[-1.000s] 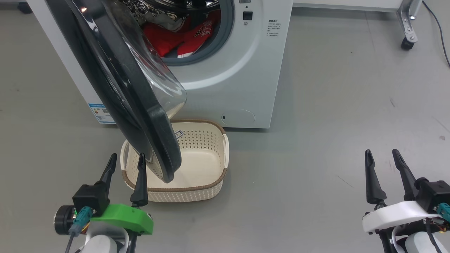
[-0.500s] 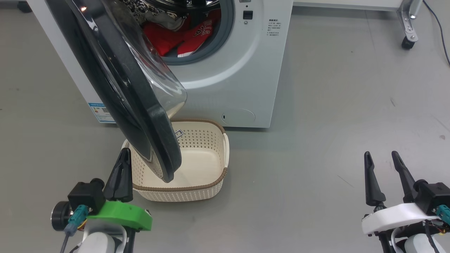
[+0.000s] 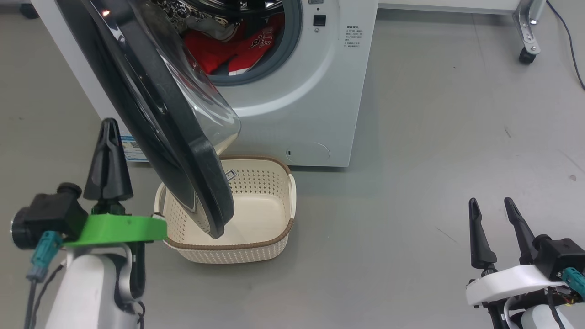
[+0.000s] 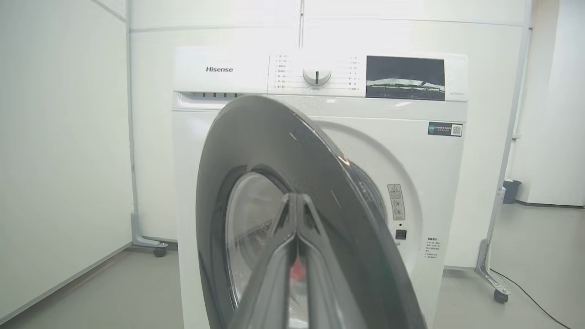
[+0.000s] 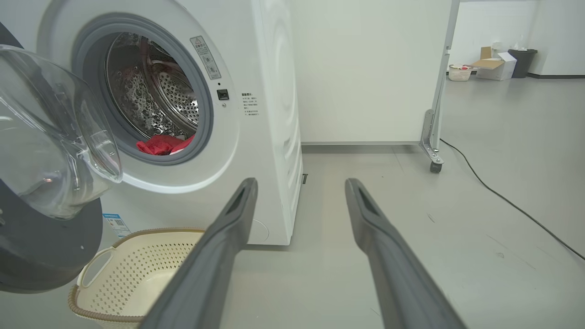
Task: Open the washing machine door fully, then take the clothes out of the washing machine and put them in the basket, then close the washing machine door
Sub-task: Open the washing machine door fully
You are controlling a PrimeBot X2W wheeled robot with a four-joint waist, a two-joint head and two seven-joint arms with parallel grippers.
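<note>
Two-armed robot, dark tapered fingers, one wrist green and one white.
The left gripper (image 3: 109, 130) has long black pointed fingers (image 3: 107, 164) on a bright green bracket (image 3: 114, 228), with a black block (image 3: 45, 217), a teal plug (image 3: 43, 251) on a grey cable (image 3: 31, 297) and a pale grey forearm (image 3: 87, 292). The right gripper (image 3: 490, 203) has the same fingers on a white bracket (image 3: 507, 278), with thin orange wires (image 3: 564, 299).

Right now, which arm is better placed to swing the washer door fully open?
Left, probably. The left tool, shut, is raised close to the door, pointing at its dark face. The right tool sits open, low over the floor, far off to the side.
</note>
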